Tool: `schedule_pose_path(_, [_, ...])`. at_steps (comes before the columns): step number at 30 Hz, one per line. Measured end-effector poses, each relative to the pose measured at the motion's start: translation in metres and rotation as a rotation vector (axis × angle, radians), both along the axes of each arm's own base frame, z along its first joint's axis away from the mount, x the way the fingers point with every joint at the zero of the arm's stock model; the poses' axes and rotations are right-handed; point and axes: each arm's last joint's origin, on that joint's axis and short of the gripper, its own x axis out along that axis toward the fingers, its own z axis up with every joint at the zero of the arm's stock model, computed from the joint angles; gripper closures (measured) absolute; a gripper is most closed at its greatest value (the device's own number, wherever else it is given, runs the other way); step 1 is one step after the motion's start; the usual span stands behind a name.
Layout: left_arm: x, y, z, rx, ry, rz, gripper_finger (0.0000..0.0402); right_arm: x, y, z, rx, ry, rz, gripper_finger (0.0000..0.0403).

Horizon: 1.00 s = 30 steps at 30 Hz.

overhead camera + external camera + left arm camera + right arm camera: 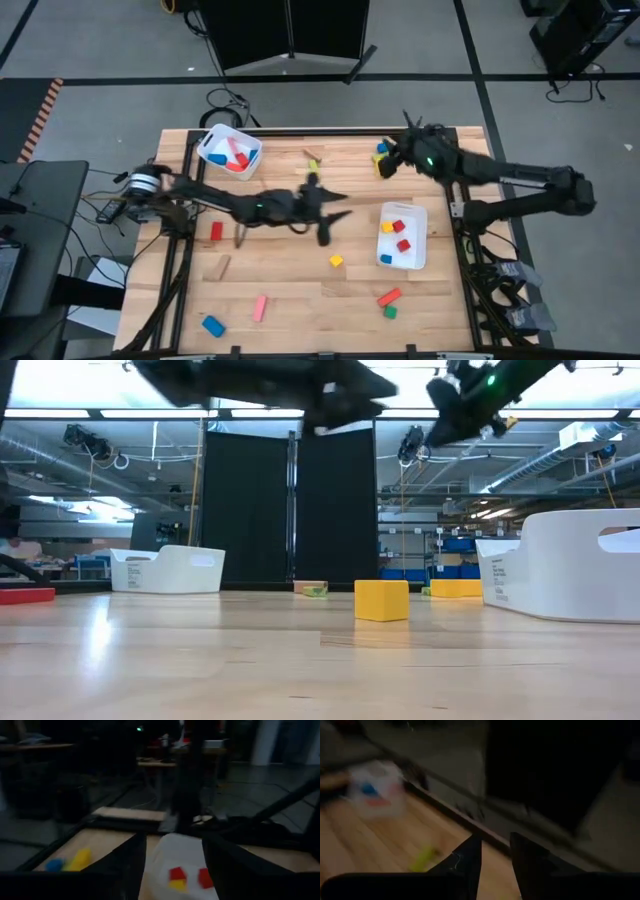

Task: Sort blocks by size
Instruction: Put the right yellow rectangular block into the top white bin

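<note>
The right-hand white bin (403, 236), which already holds several small red, yellow and blue cubes, serves as the landmark. The left gripper (330, 205) hangs in the air just to the left of that bin, above bare table, with its fingers (235, 865) spread wide and nothing between them; its wrist view looks straight toward the bin past those fingers. The right gripper (392, 158) hovers beyond the bin's far end, close to a yellow and blue cluster of blocks (381, 152) by the table's far edge; its fingers (470, 862) stand narrowly apart and hold nothing. The remaining blocks lie scattered: a yellow cube (337, 261) just to the bin's near left, a red bar (389, 297) and a green cube (390, 312) just off its near end, and a pink bar (260, 308) and blue block (212, 324) well to its left. A second white bin (229, 151), far left of the first, holds longer pieces. The step in hand looks like each arm reaching for its next block. To do it well, the left gripper should probably descend squarely over the yellow cube with fingers on opposite flat faces, while the right picks one block from the cluster without nudging its neighbour.
</note>
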Motion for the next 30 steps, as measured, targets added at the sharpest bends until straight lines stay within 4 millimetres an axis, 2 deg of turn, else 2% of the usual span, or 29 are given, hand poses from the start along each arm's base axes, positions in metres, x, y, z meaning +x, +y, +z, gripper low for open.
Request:
schedule_pose_path(6, [-0.055,0.003,0.006,-0.021,-0.048,0.092,0.0206,-0.007,-0.055,-0.015,0.274,0.164,-0.07,0.0287])
schedule_pose_path(10, [-0.079,0.001,0.003,-0.045,-0.083,0.103,0.0206,-0.011,-0.082,-0.03,0.368,0.309,-0.068,0.027])
schedule_pose_path(12, [-0.089,0.0,0.003,-0.05,-0.096,0.106,0.0206,-0.01,-0.092,-0.035,0.397,0.389,-0.007,0.0254])
schedule_pose_path(16, [-0.1,-0.002,0.002,-0.052,-0.1,0.107,0.0206,-0.003,-0.104,-0.045,0.397,0.592,0.154,0.0219])
schedule_pose_path(23, [-0.106,-0.005,0.005,-0.052,-0.112,0.092,0.0206,0.007,-0.111,-0.066,0.469,0.932,0.415,0.0175])
schedule_pose_path(30, [-0.106,-0.009,0.005,-0.031,-0.105,0.08,0.0206,0.018,-0.121,-0.092,0.512,1.015,0.569,0.0171])
